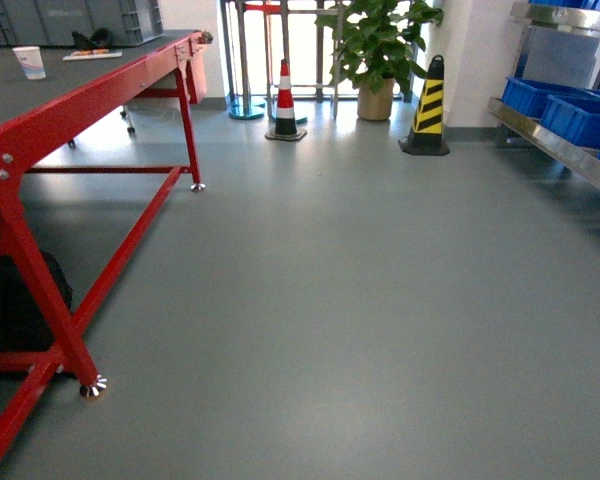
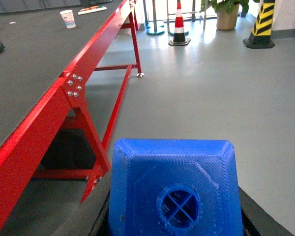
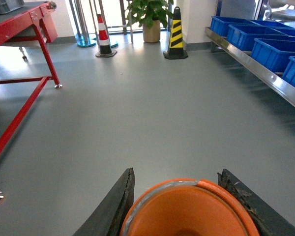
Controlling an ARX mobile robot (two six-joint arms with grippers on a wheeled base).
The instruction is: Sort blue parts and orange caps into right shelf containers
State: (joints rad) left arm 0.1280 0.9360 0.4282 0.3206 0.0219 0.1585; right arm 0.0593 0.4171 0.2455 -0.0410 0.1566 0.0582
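Your left hand (image 2: pixel 174 231) was clenched on a blue part (image 2: pixel 174 189), which filled the bottom of the left wrist view with its round hole facing the camera; only dark edges of the fingers showed beside it. Your right hand (image 3: pixel 179 206) was clenched on an orange cap (image 3: pixel 187 209), with a dark finger (image 3: pixel 115 206) pressed against each side of its rim. Neither hand appeared in the head view. The red-framed tabletop (image 1: pixel 70 75) stood to your left, carrying a paper cup (image 1: pixel 29 62). The blue crates (image 3: pixel 265 42) sat in a row on the steel shelf (image 3: pixel 265 73) to your right, well apart from both hands. Ahead, across the grey floor (image 1: pixel 330 300), stood a red-and-white cone (image 1: pixel 285 100), a yellow-and-black cone (image 1: pixel 428 105) and a potted plant (image 1: pixel 375 50).
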